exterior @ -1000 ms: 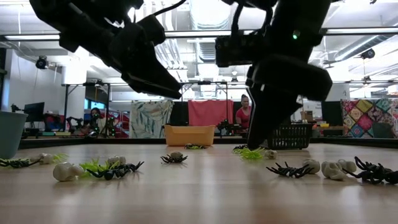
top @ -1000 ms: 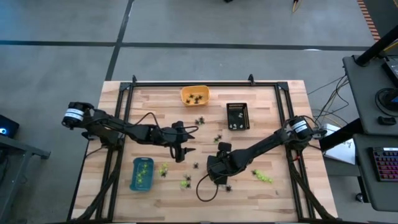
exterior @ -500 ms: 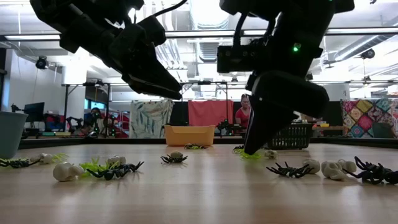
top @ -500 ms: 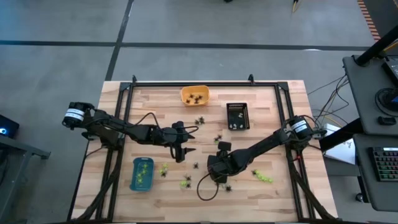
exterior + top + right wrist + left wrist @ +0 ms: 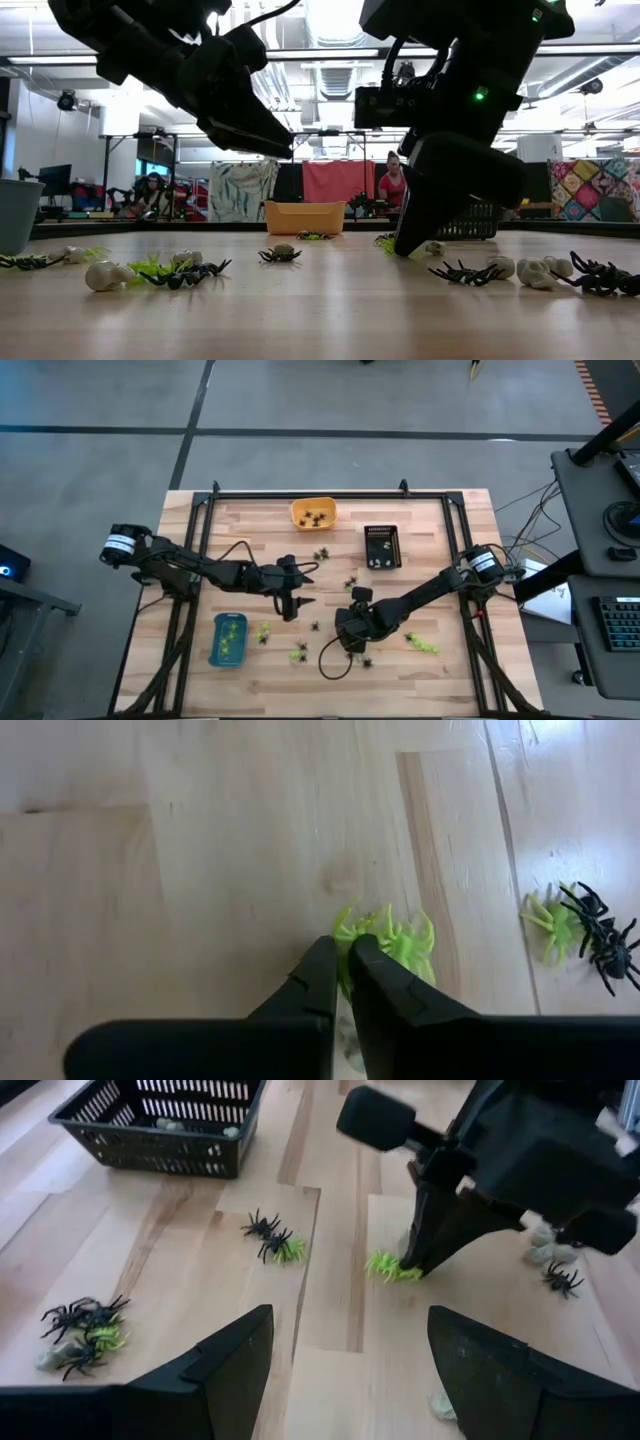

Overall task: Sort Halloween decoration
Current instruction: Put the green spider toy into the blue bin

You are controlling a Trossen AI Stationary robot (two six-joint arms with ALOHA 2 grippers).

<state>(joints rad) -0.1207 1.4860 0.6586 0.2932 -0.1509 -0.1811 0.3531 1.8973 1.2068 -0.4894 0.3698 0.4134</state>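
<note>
The right claw is down at the table, near the middle of the high view and a bit toward the bottom. Its two fingers are pressed close together, and their tips sit on the edge of a lime-green spider. In the left wrist view the same claw points down with its tip touching that green spider. I cannot tell if the spider is truly pinched between the fingers or just touched.

The left claw hangs above the table, left of the middle in the high view. Its fingers are wide apart and hold nothing.

The little Halloween toys are spread over the table. A green spider and a black spider lie side by side at the right edge of the right wrist view. More black spiders lie in a bunch at the lower left of the left wrist view, and a small pair sits near its middle. In the low view, black spiders and whitish bits lie at the lower right, and green and black ones at the lower left.

The orange tray at the top of the high view holds some black spiders. The black basket to its right holds whitish bits. The blue tray at the lower left holds green toys.
</note>
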